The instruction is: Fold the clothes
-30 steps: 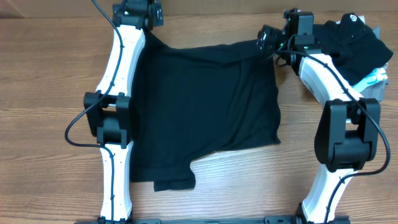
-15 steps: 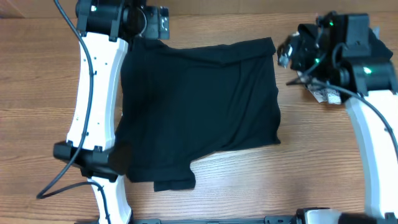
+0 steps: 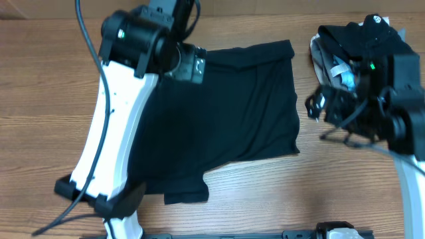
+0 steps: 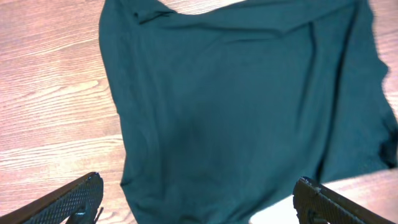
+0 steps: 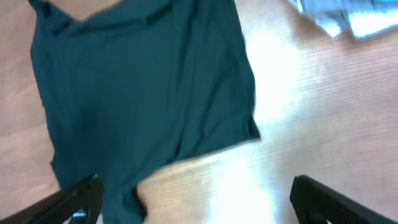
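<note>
The black T-shirt lies spread flat on the wooden table, with one sleeve sticking out at the front edge. It fills the left wrist view and the left half of the right wrist view. My left gripper hangs high over the shirt's far left part. Its fingers are wide open and empty. My right gripper hovers over bare table to the right of the shirt. It is also open and empty. Neither gripper touches the fabric.
At the far right corner lies a pile of other clothes: a smaller black garment with a round white logo on top of light-blue and grey fabric. This fabric also shows in the right wrist view. Bare wood surrounds the shirt.
Both arms have left the shirt's far edge and risen high. The right arm has swung toward the front, away from the shirt's corner. The shirt has stayed flat.
</note>
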